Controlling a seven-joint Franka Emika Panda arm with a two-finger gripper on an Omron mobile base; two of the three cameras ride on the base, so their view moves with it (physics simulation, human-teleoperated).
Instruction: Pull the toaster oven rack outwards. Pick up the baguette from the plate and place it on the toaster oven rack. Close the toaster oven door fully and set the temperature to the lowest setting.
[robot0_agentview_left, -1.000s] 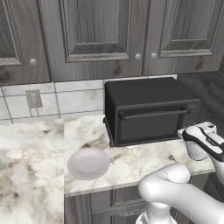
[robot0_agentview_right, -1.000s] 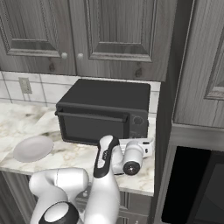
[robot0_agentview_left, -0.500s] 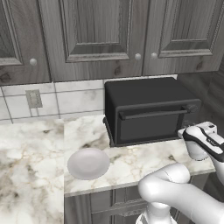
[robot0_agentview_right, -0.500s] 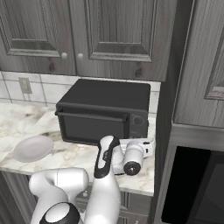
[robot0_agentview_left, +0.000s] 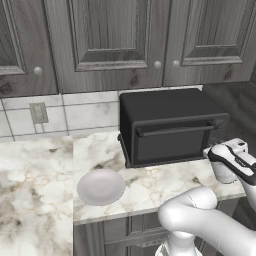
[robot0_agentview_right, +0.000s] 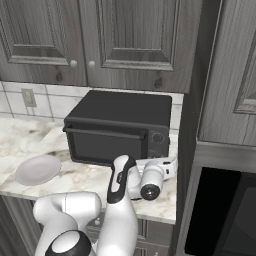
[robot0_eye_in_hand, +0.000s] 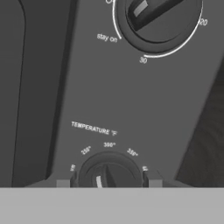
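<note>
Fingers (robot0_eye_in_hand: 63, 183) clamped either side of temperature knob (robot0_eye_in_hand: 109, 173) on toaster oven (robot0_agentview_left: 170, 125) right-hand panel. Toaster oven door (robot0_agentview_left: 172, 142) shut; plate (robot0_agentview_left: 100, 186) bare on worktop (robot0_agentview_left: 155, 182). Risk: fingers slip off knob mid-turn, or stop short of lowest setting; timer dial (robot0_eye_in_hand: 155, 19) close above.

A boxy matte black toaster oven (robot0_agentview_right: 120, 125) is seen on the marbled white tabletop (robot0_agentview_right: 85, 175), its dark drop-down door (robot0_agentview_right: 105, 145) shut. A small round white-grey plate (robot0_agentview_right: 38, 169) is set apart to its left. The white hand is held close before the right-hand control panel (robot0_agentview_right: 158, 142).
</note>
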